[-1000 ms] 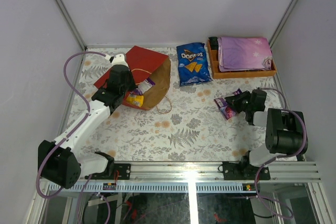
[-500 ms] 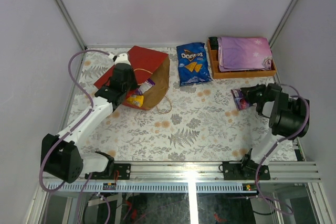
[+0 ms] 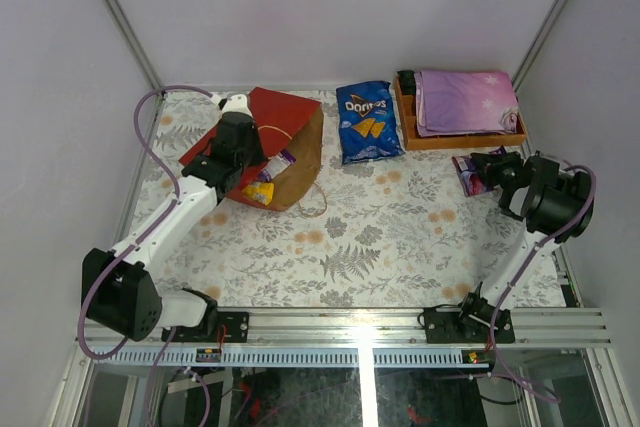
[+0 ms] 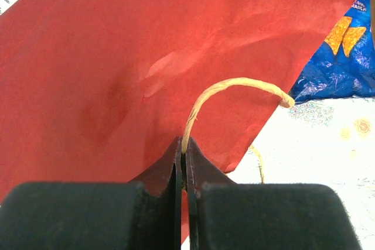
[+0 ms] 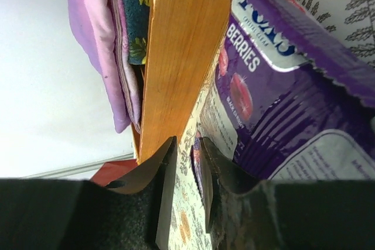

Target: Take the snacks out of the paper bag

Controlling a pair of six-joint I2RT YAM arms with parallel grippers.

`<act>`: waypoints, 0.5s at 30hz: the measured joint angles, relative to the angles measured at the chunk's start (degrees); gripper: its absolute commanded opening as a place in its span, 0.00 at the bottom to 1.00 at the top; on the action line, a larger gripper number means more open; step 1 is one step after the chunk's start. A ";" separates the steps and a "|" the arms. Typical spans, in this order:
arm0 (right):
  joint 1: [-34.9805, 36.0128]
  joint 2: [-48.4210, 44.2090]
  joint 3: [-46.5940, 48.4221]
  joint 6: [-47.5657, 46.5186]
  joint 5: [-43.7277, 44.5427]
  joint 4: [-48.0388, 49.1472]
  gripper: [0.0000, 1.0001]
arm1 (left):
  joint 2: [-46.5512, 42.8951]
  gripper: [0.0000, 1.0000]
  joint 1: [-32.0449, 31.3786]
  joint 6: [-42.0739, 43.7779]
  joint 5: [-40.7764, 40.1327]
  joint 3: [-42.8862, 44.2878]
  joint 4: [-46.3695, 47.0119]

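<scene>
- Pale lilac walls enclose a floral-patterned surface, seen from above with both arms reaching away from the near edge
- At the far left, the red paper bag lies on its side with its brown mouth turned toward the middle of the surface
- The left tool is clenched on the bag's tan loop handle; this looks meant to pin the bag and keep its mouth open while packets come out
- A yellow pack and a small purple pack sit in the bag's mouth, just beside the left tool and well apart from the right one
- At the far right, the right tool is nipped onto the edge of a purple Fox's packet, with its jaws nearly together
- That packet lies at the tool's tip, just in front of the orange wooden tray, which holds a folded purple cloth; it seems about to be left there, clear of the bag
- A blue Doritos bag lies flat between the paper bag and the tray, already out
- Judging by the two packs in the mouth, the job is only partly done
</scene>
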 measured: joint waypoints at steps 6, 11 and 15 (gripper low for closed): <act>-0.35 -8.31 -4.85 -0.07 2.56 -2.03 0.61 | 0.13 0.00 -0.13 0.02 0.07 0.33 -0.42; -0.35 -21.51 -6.16 -3.61 4.72 -7.91 0.61 | 0.09 0.00 -0.26 0.00 0.35 0.31 -1.01; -0.35 -26.38 -8.28 -5.79 6.36 -11.15 0.62 | 0.09 0.00 -0.55 -0.02 0.98 0.33 -1.01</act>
